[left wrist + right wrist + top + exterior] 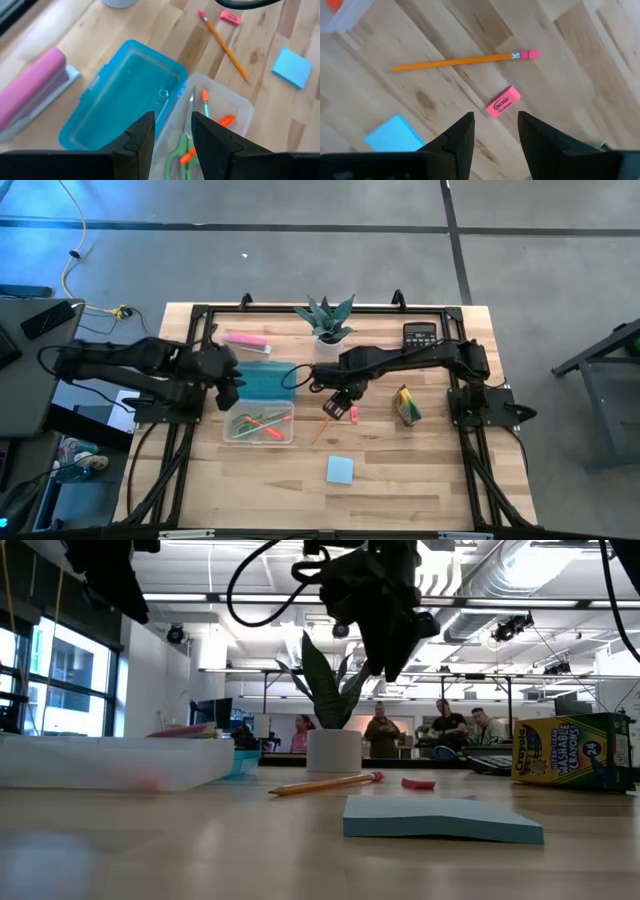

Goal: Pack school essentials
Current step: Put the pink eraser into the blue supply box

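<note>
Right pincer point(495, 131) spread, empty, above pink eraser point(503, 101) mid-counter; eraser's long axis diagonal between fingers; left pincer point(172, 131) farther, spread.

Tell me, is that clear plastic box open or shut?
Open. The clear box has no cover on it; its blue lid lies beside it on the table, and scissors and pens show uncovered inside.
</note>
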### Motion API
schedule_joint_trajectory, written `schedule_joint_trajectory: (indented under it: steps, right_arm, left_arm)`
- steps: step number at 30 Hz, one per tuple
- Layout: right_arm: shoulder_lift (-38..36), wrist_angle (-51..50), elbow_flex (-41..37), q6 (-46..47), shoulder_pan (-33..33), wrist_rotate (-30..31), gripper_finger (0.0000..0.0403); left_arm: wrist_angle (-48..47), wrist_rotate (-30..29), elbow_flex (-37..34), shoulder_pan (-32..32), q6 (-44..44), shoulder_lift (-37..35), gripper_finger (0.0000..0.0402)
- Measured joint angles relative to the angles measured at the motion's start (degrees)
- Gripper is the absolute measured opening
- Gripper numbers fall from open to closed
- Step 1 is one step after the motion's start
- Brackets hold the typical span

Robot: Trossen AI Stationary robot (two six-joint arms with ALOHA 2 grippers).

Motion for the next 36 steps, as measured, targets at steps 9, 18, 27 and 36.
schedule_joint_trajectory:
  steps: [9,18,27,36]
  right_arm:
    - [0.13,2.74,-2.54,12.48,1.73,2.76,0.0142]
    - [0.04,10.17,-11.69,25.33,3.97,3.82,0.0142]
    - [0.04,14.93,-17.08,32.71,4.86,5.24,0.0142]
    - [0.04,18.82,-21.0,36.06,4.82,5.04,0.0142]
  left_arm:
    - [-0.04,0.88,0.0,2.52,4.39,-2.04,0.0117]
    - [-0.03,0.92,0.0,2.67,8.24,-2.14,0.0117]
    - [-0.02,0.93,-0.02,2.67,8.68,-2.14,0.0117]
    - [0.02,0.85,-0.02,2.67,9.83,-2.12,0.0117]
